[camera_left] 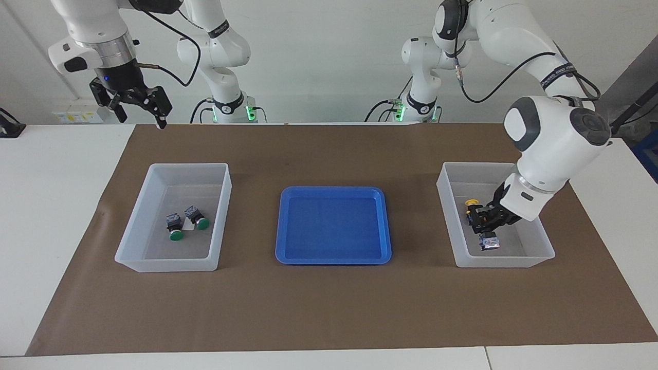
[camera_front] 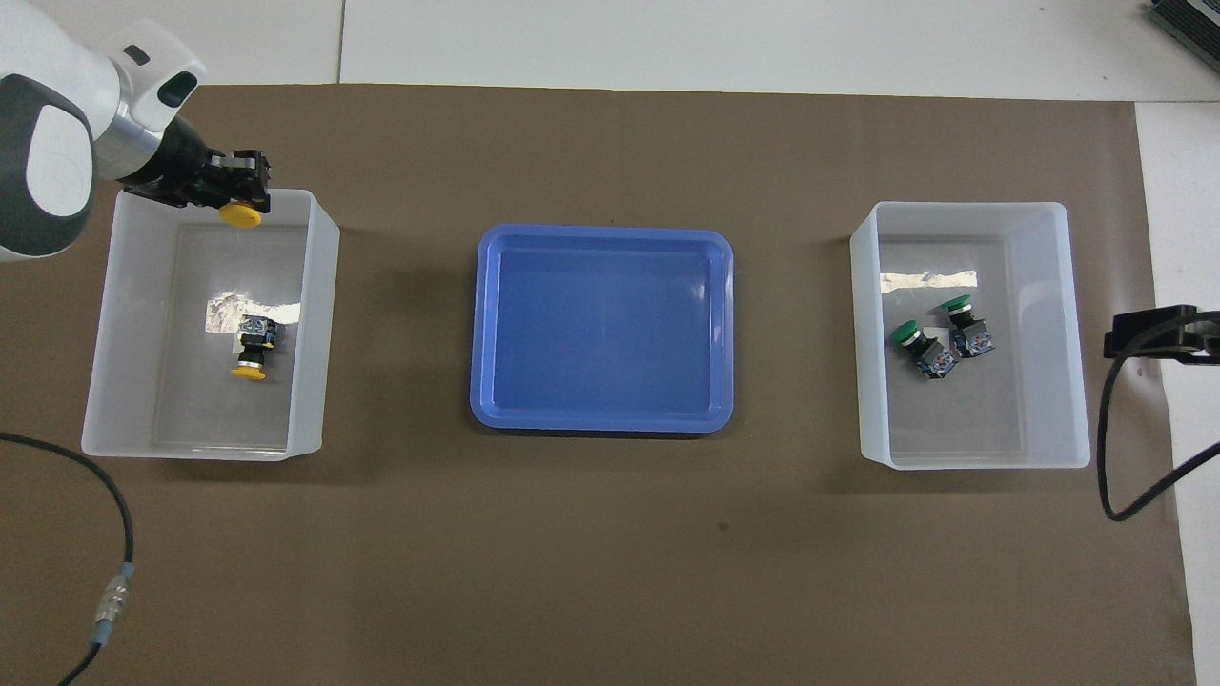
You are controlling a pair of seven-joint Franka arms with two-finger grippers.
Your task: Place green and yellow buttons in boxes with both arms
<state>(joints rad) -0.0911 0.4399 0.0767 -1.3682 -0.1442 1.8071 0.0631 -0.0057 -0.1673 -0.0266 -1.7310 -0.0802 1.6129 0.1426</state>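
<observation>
My left gripper (camera_left: pixel 480 218) is above the box (camera_left: pixel 504 259) at the left arm's end. It is shut on a yellow button (camera_left: pixel 470 203) and holds it above the box rim. From overhead the gripper (camera_front: pixel 236 186) and its yellow cap (camera_front: pixel 240 215) show over that box (camera_front: pixel 100 381). A second yellow button (camera_left: pixel 489 241) lies on its side in the same box (camera_front: pixel 253 348). Two green buttons (camera_left: pixel 176 229) (camera_left: pixel 198 219) lie in the other box (camera_left: pixel 169 264), also seen from overhead (camera_front: pixel 920 345) (camera_front: pixel 965 324). My right gripper (camera_left: pixel 141 117) waits open and empty, raised high at the right arm's end.
A shallow blue tray (camera_left: pixel 333 226) lies between the two boxes on the brown paper and holds nothing; it also shows from overhead (camera_front: pixel 602 329). The right gripper's tip (camera_front: pixel 1144 333) and its cable show beside the green buttons' box (camera_front: pixel 1072 286).
</observation>
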